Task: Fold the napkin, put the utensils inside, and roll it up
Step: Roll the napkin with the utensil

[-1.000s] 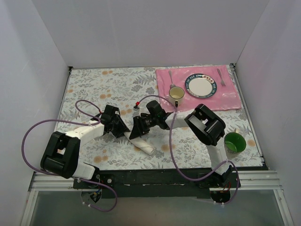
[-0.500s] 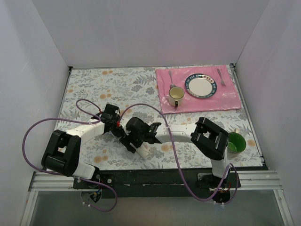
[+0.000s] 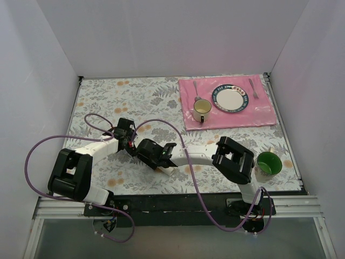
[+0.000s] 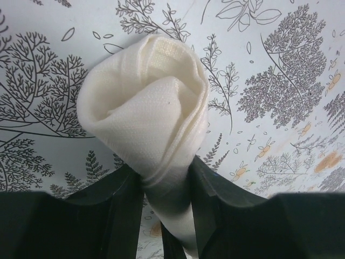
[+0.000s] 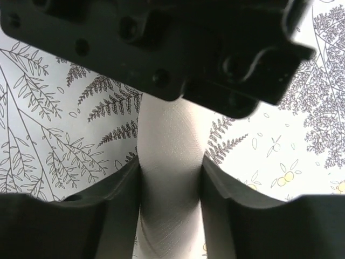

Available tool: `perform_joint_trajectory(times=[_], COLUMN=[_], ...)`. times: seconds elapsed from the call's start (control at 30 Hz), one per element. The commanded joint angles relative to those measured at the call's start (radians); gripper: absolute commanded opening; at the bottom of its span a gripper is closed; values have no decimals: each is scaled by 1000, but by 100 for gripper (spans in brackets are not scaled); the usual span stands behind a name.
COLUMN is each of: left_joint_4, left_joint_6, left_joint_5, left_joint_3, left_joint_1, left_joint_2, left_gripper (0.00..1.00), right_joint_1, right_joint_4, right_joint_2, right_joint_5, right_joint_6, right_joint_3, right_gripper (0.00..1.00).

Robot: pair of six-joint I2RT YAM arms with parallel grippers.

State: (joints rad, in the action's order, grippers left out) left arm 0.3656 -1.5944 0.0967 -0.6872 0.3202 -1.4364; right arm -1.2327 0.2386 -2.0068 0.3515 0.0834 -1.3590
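left fingers [image 4: 121, 210] clamp napkin [image 4: 151, 102] | right fingers [image 5: 116, 205] clamp napkin | wrists side by side

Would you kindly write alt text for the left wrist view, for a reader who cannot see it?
A rolled off-white cloth napkin, its spiralled end facing the camera, is pinched at its narrow near end between the black jaws of the left gripper. Beneath it is a white tabletop printed with grey ferns and trees.
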Motion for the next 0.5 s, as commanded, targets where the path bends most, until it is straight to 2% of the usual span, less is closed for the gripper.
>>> perform_joint_trajectory(times=[0.0,0.03,0.1,0.2,0.23,0.3,0.33,0.47], left_joint_4=[78,79,87,101,104,102,104,76], left_joint_6=[45,48,59,76,82,88,91,62], left_joint_5=[-29,-29,-25,-25,-22,-9,15,64], left_joint_3=[-18,-20,-23,-34,-38,-41,-46,-26], left_joint_1=[34,34,26,17,17,17,17,19], left_joint_2=[16,25,33,51,65,74,76,70], left_gripper=[38,40,46,54,55,59,60,62], right_joint_1=[58,71,108,176,194,246,260,338], right_joint_4=[-56,-77,-105,-128,-139,-151,-168,-275], right_joint_2=[19,31,43,31,14,-9,-24,-50], right_joint_5=[-110,-187,-250,-461,-571,-669,-765,-946], right_joint_6=[-7,1,10,36,44,70,79,171], right_joint_3=[49,57,80,81,80,75,80,113], right_gripper=[45,42,40,38,36,35,35,36])
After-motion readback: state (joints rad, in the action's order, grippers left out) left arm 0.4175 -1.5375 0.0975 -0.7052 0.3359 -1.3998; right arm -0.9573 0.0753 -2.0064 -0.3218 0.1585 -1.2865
